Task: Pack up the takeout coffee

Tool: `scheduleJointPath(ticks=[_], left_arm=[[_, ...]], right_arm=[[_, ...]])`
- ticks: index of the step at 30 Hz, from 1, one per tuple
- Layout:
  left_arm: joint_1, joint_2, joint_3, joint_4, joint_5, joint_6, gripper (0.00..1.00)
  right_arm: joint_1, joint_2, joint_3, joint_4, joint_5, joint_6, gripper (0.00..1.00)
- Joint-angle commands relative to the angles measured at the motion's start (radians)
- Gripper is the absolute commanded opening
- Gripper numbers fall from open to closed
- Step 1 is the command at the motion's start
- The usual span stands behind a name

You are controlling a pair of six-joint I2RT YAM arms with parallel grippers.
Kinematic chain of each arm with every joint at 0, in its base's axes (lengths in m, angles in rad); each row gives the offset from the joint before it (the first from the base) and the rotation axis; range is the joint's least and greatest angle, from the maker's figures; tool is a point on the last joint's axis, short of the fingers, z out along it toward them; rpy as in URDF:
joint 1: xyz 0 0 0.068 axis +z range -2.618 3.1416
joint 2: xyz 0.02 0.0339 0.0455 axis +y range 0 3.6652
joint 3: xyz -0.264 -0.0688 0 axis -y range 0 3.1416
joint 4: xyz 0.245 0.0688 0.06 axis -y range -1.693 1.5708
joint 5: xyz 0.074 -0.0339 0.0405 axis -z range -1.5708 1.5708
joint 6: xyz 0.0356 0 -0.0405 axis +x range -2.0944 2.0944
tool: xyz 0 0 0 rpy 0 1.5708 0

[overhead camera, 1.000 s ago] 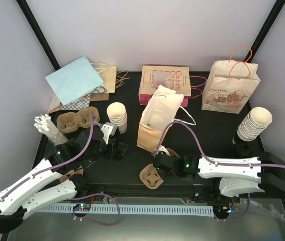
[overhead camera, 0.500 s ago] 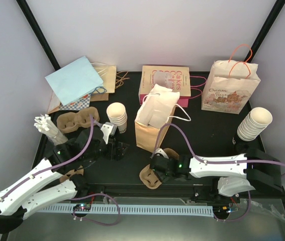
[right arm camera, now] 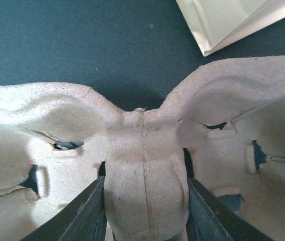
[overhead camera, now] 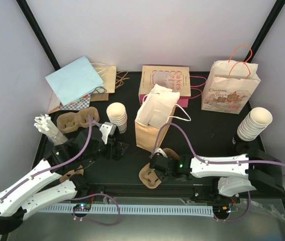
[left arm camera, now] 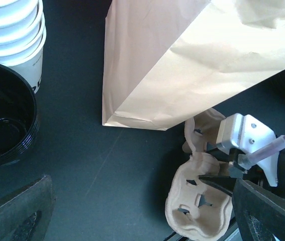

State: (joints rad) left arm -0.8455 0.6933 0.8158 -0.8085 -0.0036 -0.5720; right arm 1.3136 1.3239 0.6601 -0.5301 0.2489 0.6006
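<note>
No single cream cup with its black lid shows in any view. My right gripper [overhead camera: 157,165] [right arm camera: 145,187] is part open around the centre ridge of a brown pulp cup carrier [overhead camera: 150,176] [right arm camera: 145,145], one finger on each side. The carrier lies at the table's near edge and also shows in the left wrist view [left arm camera: 197,201], with the right gripper [left arm camera: 243,138] over it. My left gripper [overhead camera: 117,149] [left arm camera: 142,216] is open and empty, high over the table beside a stack of black lids [left arm camera: 1,125] and a stack of nested cream cups [overhead camera: 117,114] [left arm camera: 11,30].
An open kraft paper bag [overhead camera: 152,120] [left arm camera: 182,60] stands mid-table behind the carrier. Flat bags lie along the back [overhead camera: 165,83] [overhead camera: 74,80], and a printed bag [overhead camera: 230,88] stands back right. A second cup stack [overhead camera: 254,123] stands right. More carriers [overhead camera: 74,121] lie left.
My right gripper has moved down a little at the carrier and is still part open round its ridge. The kraft bag has shifted left and stands straighter. The left arm has barely moved.
</note>
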Motion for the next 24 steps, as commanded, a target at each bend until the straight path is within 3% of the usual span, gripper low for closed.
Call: scheduleJointPath(ticks=[1, 15, 24], left_arm=[[0.005, -0.011, 0.014, -0.012, 0.003, 0.006, 0.99], [0.034, -0.005, 0.075, -0.061, -0.051, 0.023, 0.99], [0.164, 0.010, 0.202, -0.181, -0.070, 0.107, 0.99]], right_arm=[[0.009, -0.060, 0.021, -0.005, -0.001, -0.005, 0.42], [0.019, -0.375, 0.110, -0.045, -0.161, -0.071, 0.42], [0.018, -0.450, 0.350, -0.030, -0.330, -0.163, 0.38]])
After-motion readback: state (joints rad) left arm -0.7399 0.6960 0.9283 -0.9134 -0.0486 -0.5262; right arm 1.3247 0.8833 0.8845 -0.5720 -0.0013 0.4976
